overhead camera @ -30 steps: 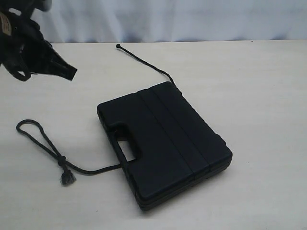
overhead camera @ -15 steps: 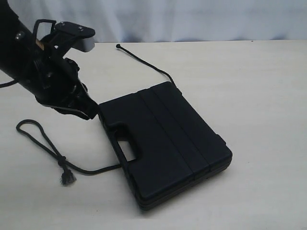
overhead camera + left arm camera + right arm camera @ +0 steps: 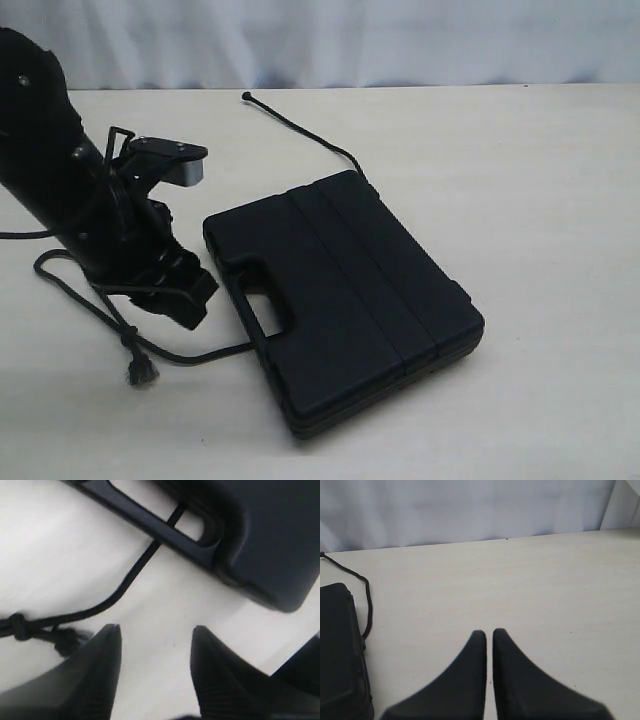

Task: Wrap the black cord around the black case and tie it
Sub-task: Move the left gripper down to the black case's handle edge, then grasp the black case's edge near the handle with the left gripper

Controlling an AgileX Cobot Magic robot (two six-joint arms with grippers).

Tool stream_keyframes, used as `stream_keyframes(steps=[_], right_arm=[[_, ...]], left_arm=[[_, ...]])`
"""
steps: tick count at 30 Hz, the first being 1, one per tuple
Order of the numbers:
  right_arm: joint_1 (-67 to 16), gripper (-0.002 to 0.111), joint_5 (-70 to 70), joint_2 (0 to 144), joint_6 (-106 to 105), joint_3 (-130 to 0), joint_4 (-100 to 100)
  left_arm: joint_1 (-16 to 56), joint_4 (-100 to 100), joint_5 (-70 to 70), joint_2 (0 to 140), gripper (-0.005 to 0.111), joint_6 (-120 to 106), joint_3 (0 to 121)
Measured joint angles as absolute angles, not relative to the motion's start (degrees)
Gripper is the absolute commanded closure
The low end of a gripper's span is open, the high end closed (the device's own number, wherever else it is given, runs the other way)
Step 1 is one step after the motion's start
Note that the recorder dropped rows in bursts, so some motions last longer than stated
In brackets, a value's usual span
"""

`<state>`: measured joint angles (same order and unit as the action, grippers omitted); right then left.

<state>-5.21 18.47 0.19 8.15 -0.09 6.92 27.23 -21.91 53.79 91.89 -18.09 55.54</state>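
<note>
The black case [image 3: 345,300] lies flat mid-table, its handle slot facing left. The black cord [image 3: 200,356] comes out from under the handle edge and runs left to a knot [image 3: 128,335] and a frayed tip [image 3: 140,372]. Its other end leaves the case's far corner and ends in a knobbed tip [image 3: 246,96]. My left gripper [image 3: 197,300] hovers low beside the handle, above the cord. In the left wrist view this gripper [image 3: 156,630] stands open over bare table, with the cord [image 3: 130,575] and case [image 3: 260,530] just ahead. My right gripper [image 3: 489,632] is shut and empty, away from the case [image 3: 337,645].
The cream table [image 3: 540,180] stretches wide to the right of the case. A pale curtain wall [image 3: 350,40] closes off the back edge. My left arm [image 3: 60,190] covers part of the cord's loop at the left.
My left arm has swung down from the upper left corner to the table beside the case's handle. Its jaws have opened. The case and cord lie as before.
</note>
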Motion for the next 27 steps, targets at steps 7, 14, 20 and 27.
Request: stream_keyframes(steps=[7,14,20,27], right_arm=[[-5.21,0.104,18.47,0.19,8.15,-0.09,6.92],[-5.21,0.104,18.47,0.19,8.15,-0.09,6.92],[-5.21,0.104,18.47,0.19,8.15,-0.09,6.92],[-5.21,0.104,18.47,0.19,8.15,-0.09,6.92]], left_arm=[[27.23,-28.61,42.19,92.53,0.064,-17.57,55.54],[27.37,-32.82,39.12,95.85,0.064,-8.63,55.54],[31.92,-22.33,32.09,97.33,0.064,7.28,53.63],[34.22,-14.47,27.06,97.58,0.064,19.71,49.58]])
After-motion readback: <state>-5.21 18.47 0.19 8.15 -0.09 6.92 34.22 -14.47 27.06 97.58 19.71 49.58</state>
